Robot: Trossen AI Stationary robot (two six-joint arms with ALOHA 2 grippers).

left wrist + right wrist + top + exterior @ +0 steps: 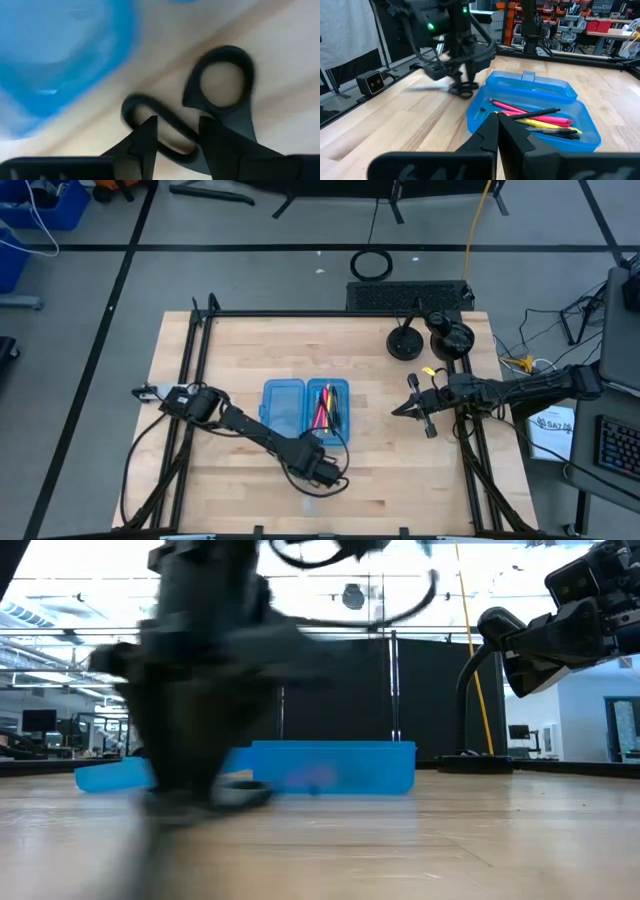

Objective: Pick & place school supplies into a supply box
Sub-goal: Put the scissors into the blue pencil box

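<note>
On the table just beside the near end of the supply box [305, 410]: scissors [210, 105], flat on the wood, black handle loops toward the left wrist camera, blades not visible there. Not yet in the box. Left gripper [177, 137] down over the handles, fingers [145, 137] parted and straddling the lower loop's edge, nothing clamped yet. Probably lined up that way because the handle bar between the loops gives the thickest grab on an otherwise flat object. Contact with the plastic: cannot tell.

Box lying open mid-table, both halves flat, hinge between them. Empty half toward the left arm, filled half toward the right arm. Inside that one: pink pen [530, 112], yellow pen [545, 121], black pens [552, 131], all lengthwise, so room left on top for the scissors if laid parallel.

Right gripper [498, 131] well apart from the box on the right side of the table, lifted off the surface, fingers together, holding nothing. Looks parked out of the way, pointed at the box, leaving the left arm's path free.

Judgement: last item pending; grasp phase, then short lift and drop into the filled half.
</note>
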